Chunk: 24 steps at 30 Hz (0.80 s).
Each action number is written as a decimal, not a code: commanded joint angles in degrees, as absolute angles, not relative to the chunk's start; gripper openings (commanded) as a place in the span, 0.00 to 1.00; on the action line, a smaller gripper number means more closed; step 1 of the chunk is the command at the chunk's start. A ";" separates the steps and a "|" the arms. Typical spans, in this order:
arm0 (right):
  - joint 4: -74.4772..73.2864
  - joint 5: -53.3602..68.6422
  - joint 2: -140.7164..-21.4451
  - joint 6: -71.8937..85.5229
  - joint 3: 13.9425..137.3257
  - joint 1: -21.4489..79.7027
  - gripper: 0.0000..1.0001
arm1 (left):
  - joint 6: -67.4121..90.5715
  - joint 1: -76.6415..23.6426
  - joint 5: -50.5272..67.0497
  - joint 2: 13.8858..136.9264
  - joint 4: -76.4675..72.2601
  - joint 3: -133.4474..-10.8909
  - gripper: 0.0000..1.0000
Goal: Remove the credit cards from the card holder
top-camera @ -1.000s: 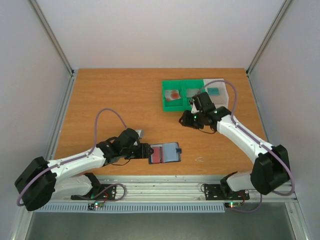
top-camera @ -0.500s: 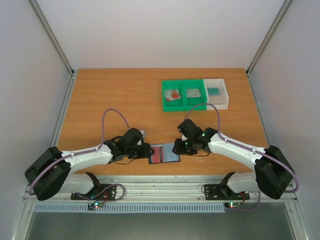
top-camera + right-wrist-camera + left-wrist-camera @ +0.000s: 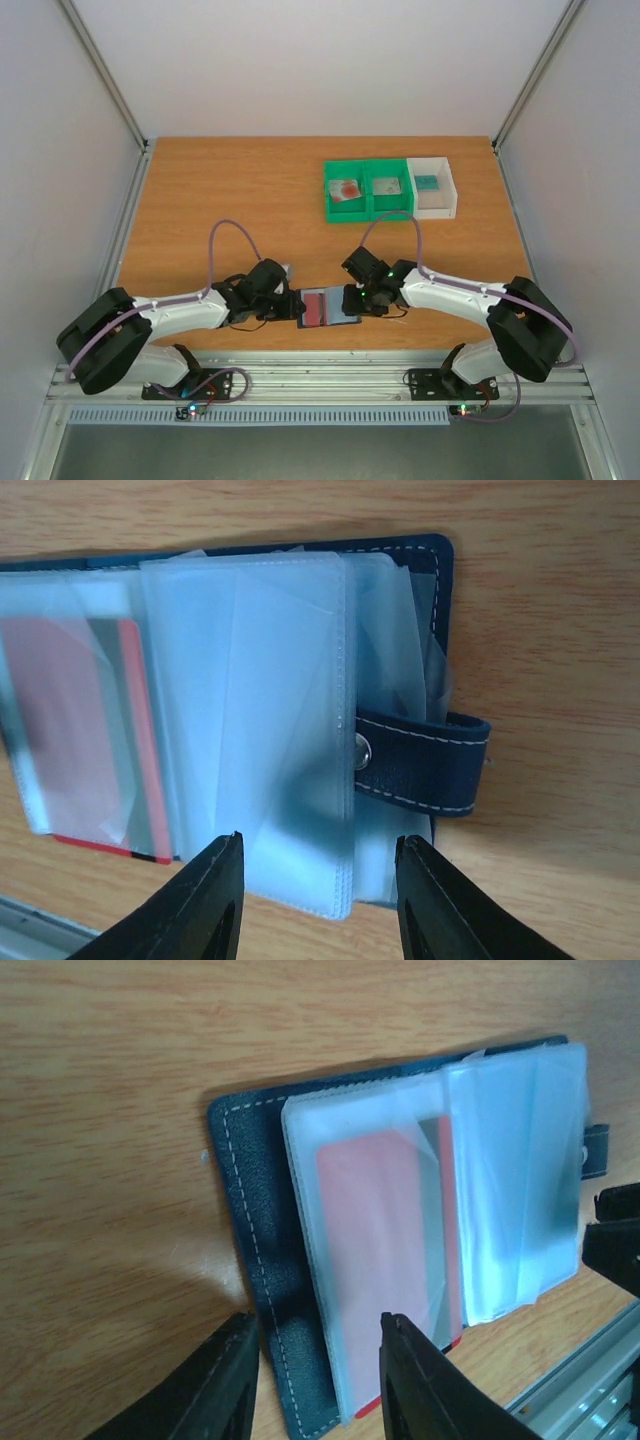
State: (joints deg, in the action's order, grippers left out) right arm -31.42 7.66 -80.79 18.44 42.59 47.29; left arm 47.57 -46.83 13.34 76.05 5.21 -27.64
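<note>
Top external view: the card holder (image 3: 330, 307) lies open near the front edge of the surface (image 3: 230, 200), long axis left to right, between both arms. The left pincer (image 3: 315, 1360), part-spread, straddles its navy left end. The right pincer (image 3: 320, 870), spread, stands over the clear sleeves (image 3: 270, 720). The red card (image 3: 380, 1220) sits nearer the left arm.

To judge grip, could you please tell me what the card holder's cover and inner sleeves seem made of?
The card holder cover: matte grained navy leather or imitation, pale stitching along its edge. The inner sleeves: thin, slightly frosted clear plastic; the red card shows through.
</note>
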 commanded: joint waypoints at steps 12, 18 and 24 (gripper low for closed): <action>-26.86 5.62 -86.81 20.89 42.92 50.14 0.35 | 46.46 -46.59 16.94 80.95 -5.34 -25.28 0.24; -25.44 5.74 -84.62 20.83 42.96 50.92 0.16 | 46.41 -46.59 17.20 81.35 -5.78 -25.12 0.23; -22.77 6.65 -83.19 21.26 41.97 51.24 0.02 | 46.32 -46.60 17.22 80.66 -5.12 -25.42 0.23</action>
State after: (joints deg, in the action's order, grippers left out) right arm -26.41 6.02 -84.73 20.69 42.74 50.46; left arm 47.46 -46.28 16.29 80.36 -2.17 -26.11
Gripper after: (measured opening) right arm 0.052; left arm 0.225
